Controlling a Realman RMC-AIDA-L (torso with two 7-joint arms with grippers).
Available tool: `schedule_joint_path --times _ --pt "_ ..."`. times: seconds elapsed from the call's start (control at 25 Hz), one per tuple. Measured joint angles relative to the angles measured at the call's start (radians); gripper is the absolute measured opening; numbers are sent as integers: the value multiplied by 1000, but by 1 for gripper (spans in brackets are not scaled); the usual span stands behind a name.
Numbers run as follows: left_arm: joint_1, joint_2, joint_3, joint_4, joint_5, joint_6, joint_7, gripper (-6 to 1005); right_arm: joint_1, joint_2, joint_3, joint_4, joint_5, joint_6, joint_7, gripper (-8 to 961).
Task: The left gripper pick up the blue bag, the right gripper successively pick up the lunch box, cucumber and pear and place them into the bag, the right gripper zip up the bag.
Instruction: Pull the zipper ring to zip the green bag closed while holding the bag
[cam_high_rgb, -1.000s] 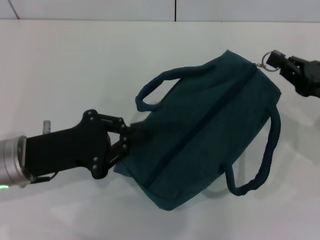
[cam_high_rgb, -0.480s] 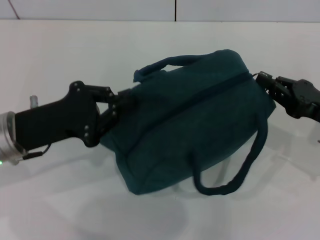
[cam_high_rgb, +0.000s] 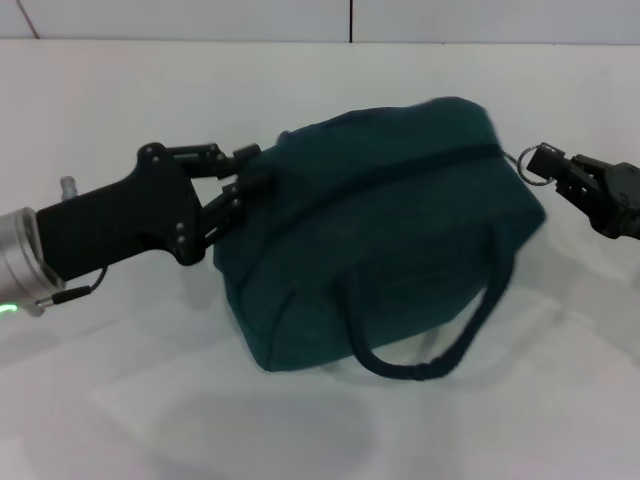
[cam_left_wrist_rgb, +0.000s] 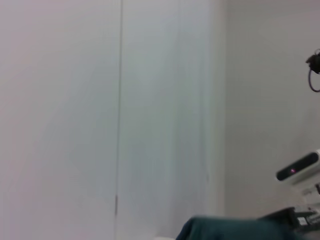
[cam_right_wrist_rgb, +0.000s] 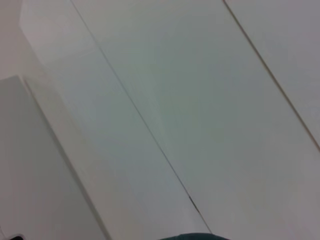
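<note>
Bag (cam_high_rgb: 390, 225) first: the big blue bag stands on the white desk (cam_high_rgb: 120, 120), with its shadow under it. Its zip line runs along the top and looks closed all the way. One loop handle (cam_high_rgb: 430, 345) dangles down on the near side.

The left pincer (cam_high_rgb: 243, 185) is starting to open at the left end of the bag and lets go of that end. The right pincer (cam_high_rgb: 545, 165) is at the other end, and its tips are closed on the little metal ring (cam_high_rgb: 530, 160) of the zip pull. So the bag stands between the two arms.

The lunch box, cucumber and pear cannot be seen anywhere, so they are most likely inside the bag. The task looks close to done.

What could go wrong? The left pincer is letting go of the cloth. If the right arm tugs hard, the cloth could slip out and the full bag would drop on the desk. The ring is thin, too, so it could pop out of the right tips. If the right arm pulls too far, the zip or the pull could get strained.
</note>
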Motion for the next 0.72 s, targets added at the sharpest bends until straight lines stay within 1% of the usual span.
schedule_joint_path --times 0.16,0.32,0.44,0.52,0.72 --pt "0 -2 -35 1 -3 4 -19 180 -1 0 5 0 -3 8 -2 9" --pt "-1 -2 -53 47 1 7 -99 271 -1 0 5 0 -4 9 -7 9" --pt "-1 -5 -49 104 17 7 -167 394 -1 0 6 0 -5 9 -11 9" --pt "-5 -14 -48 154 47 7 -223 475 -1 1 6 0 -5 9 -11 9" --pt "-38 -49 -48 296 163 4 -415 706 -1 2 6 0 -5 9 -12 9"
